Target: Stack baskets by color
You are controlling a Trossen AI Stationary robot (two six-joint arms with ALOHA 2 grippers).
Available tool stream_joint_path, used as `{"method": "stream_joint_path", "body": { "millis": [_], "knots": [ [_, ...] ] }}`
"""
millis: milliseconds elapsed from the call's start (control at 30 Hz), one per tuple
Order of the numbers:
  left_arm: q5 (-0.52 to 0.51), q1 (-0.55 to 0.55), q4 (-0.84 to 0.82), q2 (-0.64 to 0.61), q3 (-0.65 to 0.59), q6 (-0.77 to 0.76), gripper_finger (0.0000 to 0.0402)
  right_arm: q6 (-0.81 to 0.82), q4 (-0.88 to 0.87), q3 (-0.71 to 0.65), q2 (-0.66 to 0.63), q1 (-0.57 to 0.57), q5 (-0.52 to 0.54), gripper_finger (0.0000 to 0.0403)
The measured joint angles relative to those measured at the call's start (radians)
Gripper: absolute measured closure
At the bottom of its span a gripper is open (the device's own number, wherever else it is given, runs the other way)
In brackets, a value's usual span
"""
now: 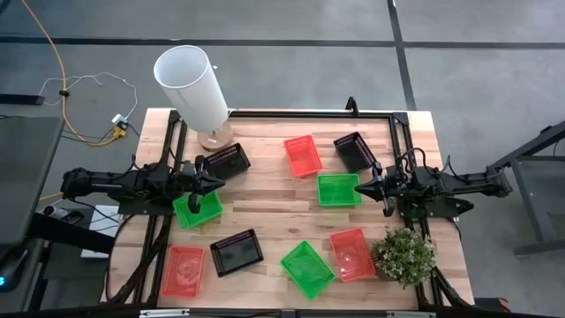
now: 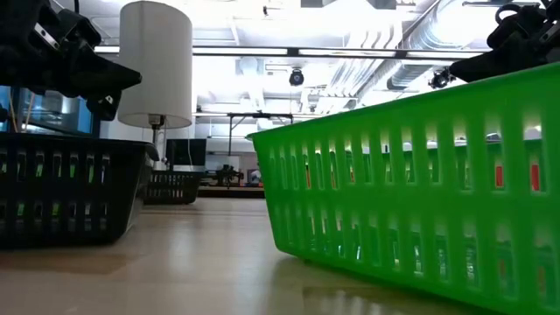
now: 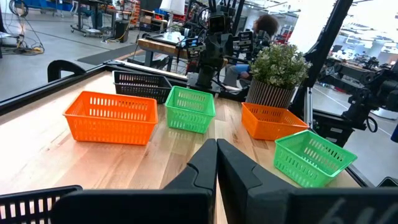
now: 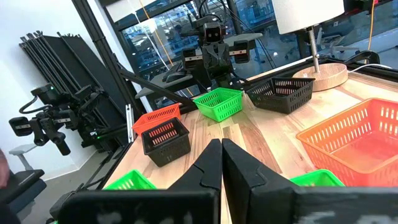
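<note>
The left fingers [image 1: 208,183] and right fingers [image 1: 365,188] point toward each other across the desk [image 1: 265,208].

- Left fingers: one basket [image 1: 190,212] lies beneath them. A second basket [image 1: 228,162] lies just beside their tips, on the lamp [image 1: 192,86] side.
- Right fingers: one basket [image 1: 335,191] lies just ahead of their tips. Another basket [image 1: 354,151] lies beside them, with a further basket [image 1: 303,155] beyond it.
- The plant [image 1: 404,256] stands on the right fingers' other side.
- Four baskets [image 1: 236,252] form a row along the desk's near edge, level with the plant.
</note>
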Motion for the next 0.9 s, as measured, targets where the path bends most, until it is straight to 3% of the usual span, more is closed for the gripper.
{"method": "stream_joint_path", "body": {
  "millis": [333, 433, 533, 700, 767, 900],
  "knots": [
    [0.000, 0.000, 0.000, 0.000, 0.000, 0.000, 0.0401, -0.047, 0.022, 0.000, 0.000, 0.000, 0.046, 0.0402],
    [0.000, 0.000, 0.000, 0.000, 0.000, 0.000, 0.0401, 0.132, 0.214, 0.000, 0.000, 0.000, 0.125, 0.0402],
    [0.000, 0.000, 0.000, 0.000, 0.000, 0.000, 0.0401, 0.230, 0.417, 0.000, 0.001, 0.000, 0.309, 0.0402],
    [0.000, 0.000, 0.000, 0.000, 0.000, 0.000, 0.0401, 0.273, 0.642, 0.001, 0.011, 0.000, 0.473, 0.0402],
    [0.000, 0.000, 0.000, 0.000, 0.000, 0.000, 0.0401, 0.255, 0.668, 0.021, 0.026, 0.000, 0.451, 0.0402],
    [0.000, 0.000, 0.000, 0.000, 0.000, 0.000, 0.0401, 0.170, 0.652, 0.124, 0.094, 0.000, 0.294, 0.0402]
  ]
}}
